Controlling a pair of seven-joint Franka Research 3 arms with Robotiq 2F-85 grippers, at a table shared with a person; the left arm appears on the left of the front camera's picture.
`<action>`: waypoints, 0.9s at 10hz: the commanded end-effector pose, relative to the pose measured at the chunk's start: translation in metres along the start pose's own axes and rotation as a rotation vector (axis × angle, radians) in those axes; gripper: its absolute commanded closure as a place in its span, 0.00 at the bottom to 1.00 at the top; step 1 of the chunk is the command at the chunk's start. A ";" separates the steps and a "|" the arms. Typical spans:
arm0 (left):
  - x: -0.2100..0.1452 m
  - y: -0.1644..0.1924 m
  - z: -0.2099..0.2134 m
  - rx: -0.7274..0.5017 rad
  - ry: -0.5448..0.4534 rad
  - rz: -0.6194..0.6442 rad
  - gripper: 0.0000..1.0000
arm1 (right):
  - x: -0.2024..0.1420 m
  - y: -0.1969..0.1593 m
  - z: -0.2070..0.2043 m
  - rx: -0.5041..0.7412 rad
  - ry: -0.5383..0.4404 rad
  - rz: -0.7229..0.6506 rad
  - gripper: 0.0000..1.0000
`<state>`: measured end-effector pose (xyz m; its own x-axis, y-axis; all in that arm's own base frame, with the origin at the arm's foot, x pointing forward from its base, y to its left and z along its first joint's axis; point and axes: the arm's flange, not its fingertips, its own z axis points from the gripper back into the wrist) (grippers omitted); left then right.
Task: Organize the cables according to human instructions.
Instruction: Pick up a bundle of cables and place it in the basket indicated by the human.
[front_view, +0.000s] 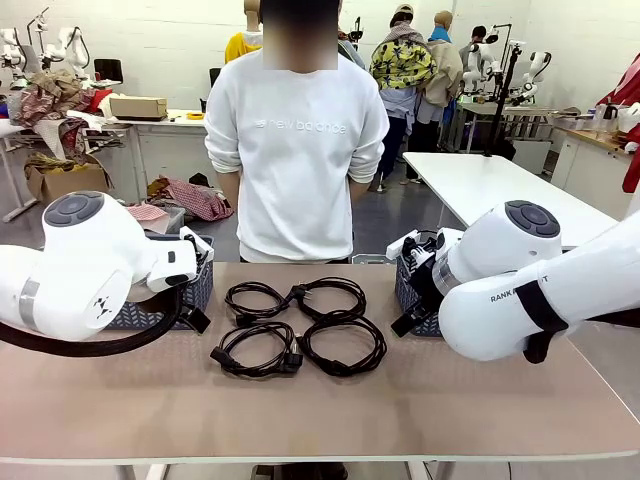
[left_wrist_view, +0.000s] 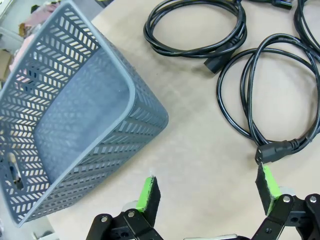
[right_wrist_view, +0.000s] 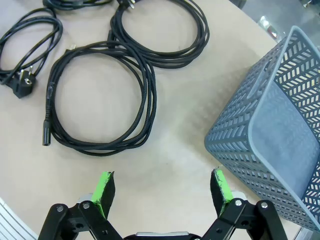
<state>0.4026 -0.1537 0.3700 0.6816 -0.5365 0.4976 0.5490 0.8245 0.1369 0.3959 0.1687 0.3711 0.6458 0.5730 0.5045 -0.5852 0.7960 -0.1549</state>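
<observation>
Left gripper (left_wrist_view: 206, 189) and right gripper (right_wrist_view: 163, 186) both sit jaws-apart and empty, so wait for a cue from the person (front_view: 296, 150), then pinch one of the cables (front_view: 297, 294) across all its loops.

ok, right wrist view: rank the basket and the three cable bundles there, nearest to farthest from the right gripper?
From the right gripper:
1. Grey basket, beside one finger, and braided cable bundle, ahead on the other side: too close to call.
2. Cable bundle at top centre.
3. Cable with the black plug, top left corner.
</observation>
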 end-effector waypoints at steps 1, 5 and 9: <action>0.000 0.000 0.000 0.000 0.000 0.000 0.00 | 0.000 0.000 0.000 0.000 0.000 0.000 0.00; 0.020 0.023 0.046 -0.099 -0.051 -0.051 0.00 | 0.005 -0.028 0.043 0.122 -0.100 0.065 0.00; 0.029 0.065 0.095 -0.318 -0.074 -0.131 0.00 | -0.001 -0.065 0.094 0.241 -0.187 0.125 0.00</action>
<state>0.4013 -0.1161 0.4715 0.5746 -0.5978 0.5590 0.7293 0.6840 -0.0182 0.3820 0.1137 0.4602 0.5046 0.5930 0.6274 -0.7230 0.6875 -0.0683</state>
